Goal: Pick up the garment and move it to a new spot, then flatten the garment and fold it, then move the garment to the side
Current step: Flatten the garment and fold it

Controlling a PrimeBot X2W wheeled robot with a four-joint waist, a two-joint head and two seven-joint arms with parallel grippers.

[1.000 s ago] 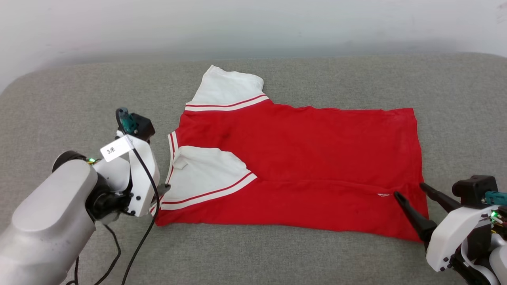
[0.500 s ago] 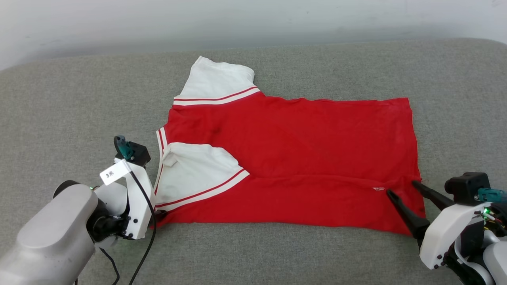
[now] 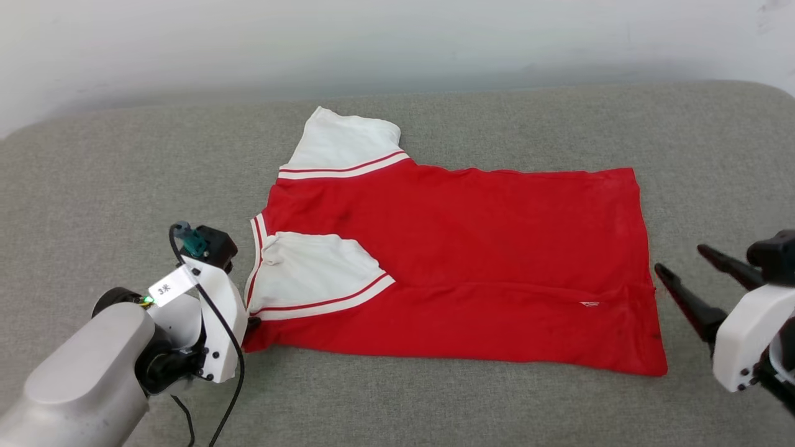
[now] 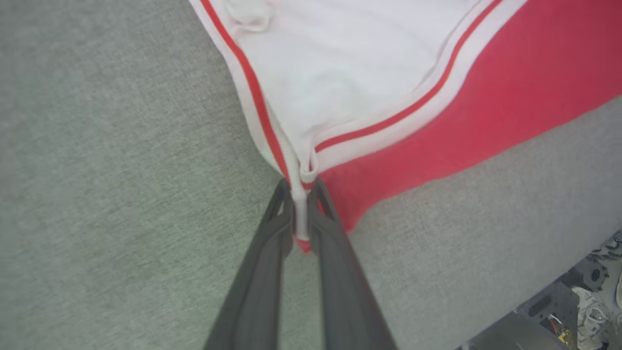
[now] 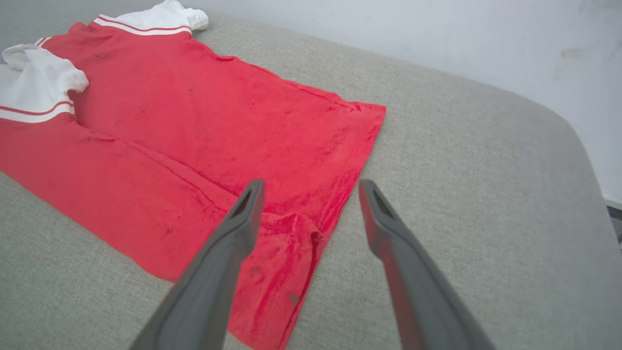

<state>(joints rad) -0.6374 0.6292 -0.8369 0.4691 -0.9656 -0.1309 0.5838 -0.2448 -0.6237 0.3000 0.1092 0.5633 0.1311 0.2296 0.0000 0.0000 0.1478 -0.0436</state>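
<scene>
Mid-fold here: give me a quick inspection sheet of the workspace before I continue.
Surface: grey fabric cushion.
Job's things: garment spread flat, near sleeve folded onto its red body, far sleeve out.
Clutter: nothing seen.
End effectors: left end effector shut on the garment's striped trim; right end effector open beside the hem corner, holding nothing.
Cables: black cable loops down beside the left arm.
Surroundings: pale wall behind the cushion.

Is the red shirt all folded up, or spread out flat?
Partly folded. The garment lies flat with its near side turned over, one white sleeve on top; the far sleeve sticks out unfolded.
</scene>
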